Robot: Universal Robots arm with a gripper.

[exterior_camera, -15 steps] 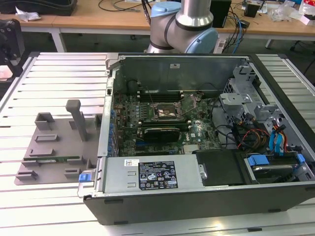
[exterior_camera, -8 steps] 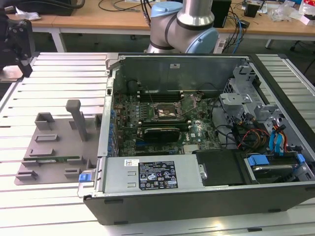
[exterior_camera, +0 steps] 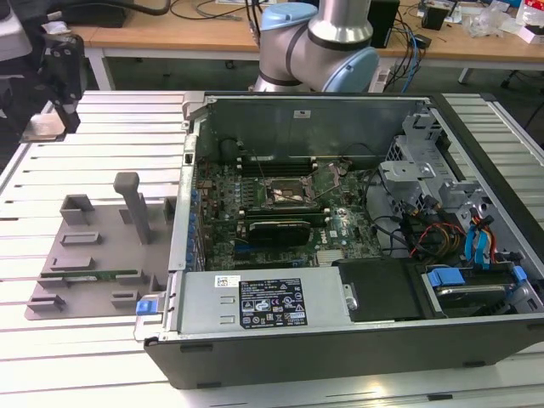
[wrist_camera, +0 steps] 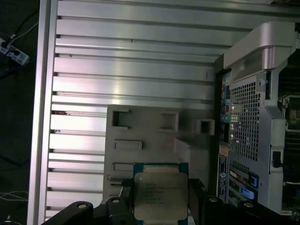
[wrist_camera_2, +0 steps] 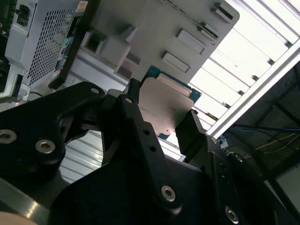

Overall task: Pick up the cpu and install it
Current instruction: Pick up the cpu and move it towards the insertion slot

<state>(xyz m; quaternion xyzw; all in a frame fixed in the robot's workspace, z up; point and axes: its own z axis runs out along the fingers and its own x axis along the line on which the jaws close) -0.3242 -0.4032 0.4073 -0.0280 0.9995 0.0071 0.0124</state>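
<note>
Fingers of the gripper pinch the cpu by two opposite edges, metal top flat, above the gray holder tray beside the open computer case, probably to keep it level for seating.

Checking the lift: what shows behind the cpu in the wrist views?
In the first wrist view the cpu, held between the fingers, has the gray tray on the slatted table behind it. The tray part it overlaps is covered.
</note>
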